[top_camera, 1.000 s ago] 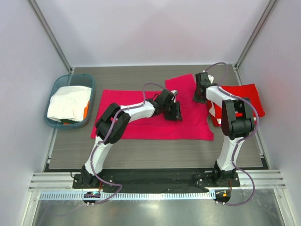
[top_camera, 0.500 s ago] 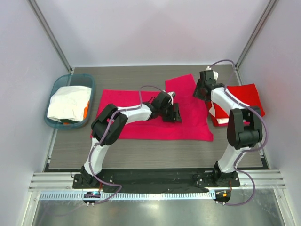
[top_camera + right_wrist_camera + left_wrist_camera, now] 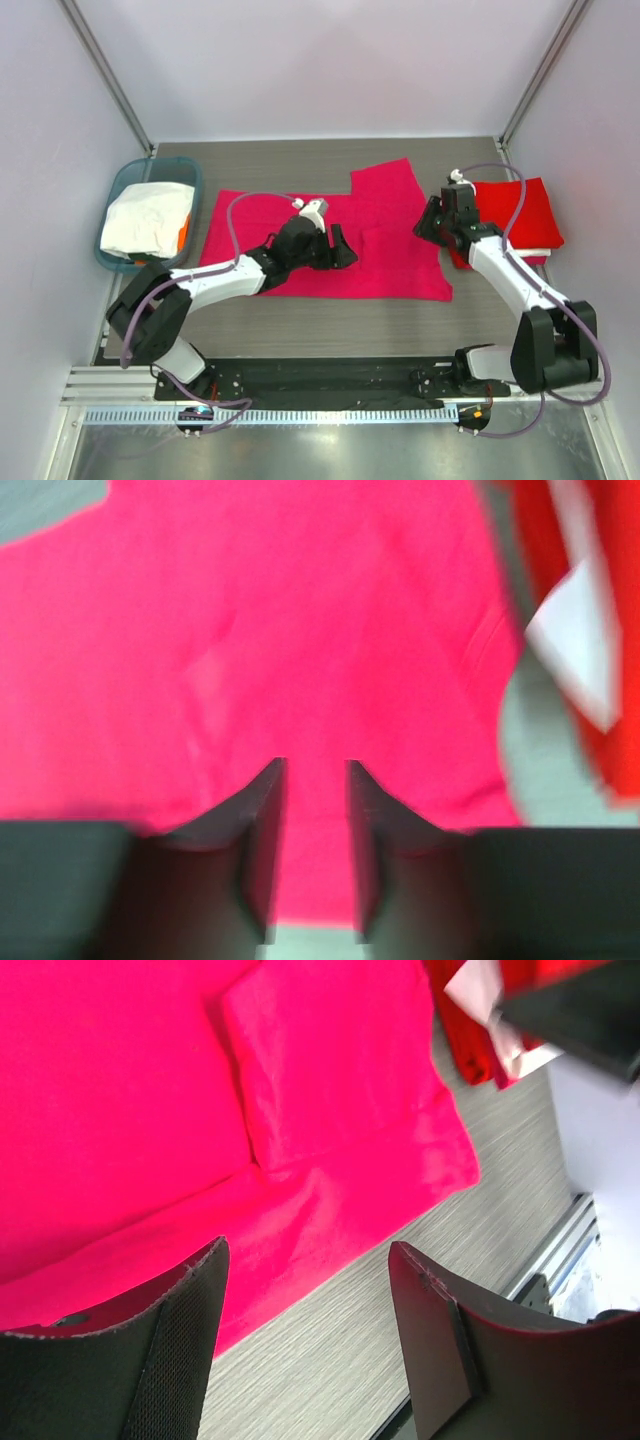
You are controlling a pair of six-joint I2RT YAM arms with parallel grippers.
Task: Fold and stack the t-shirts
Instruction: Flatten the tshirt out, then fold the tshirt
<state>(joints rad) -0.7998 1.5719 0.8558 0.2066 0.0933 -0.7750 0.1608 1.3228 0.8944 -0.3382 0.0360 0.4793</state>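
A magenta-pink t-shirt (image 3: 300,215) lies spread flat across the table's middle, one flap (image 3: 385,185) reaching toward the back. It fills much of the left wrist view (image 3: 150,1110) and the right wrist view (image 3: 300,630). Folded red t-shirts (image 3: 520,210) with white cloth under them lie at the right; they also show in the left wrist view (image 3: 470,1030) and the right wrist view (image 3: 535,550). My left gripper (image 3: 340,250) is wide open and empty (image 3: 310,1330) above the pink shirt's near edge. My right gripper (image 3: 428,222) hovers over the shirt's right edge, its jaws (image 3: 315,820) narrowly apart and empty.
A teal plastic basket (image 3: 118,188) holding white cloth (image 3: 148,218) stands at the left edge. Bare grey wood table (image 3: 330,325) runs along the front. Metal frame posts and white walls close in the back and sides.
Both arms have drawn back toward the near side. The left gripper moved left and nearer. The right gripper came away from the back flap, which now lies flat.
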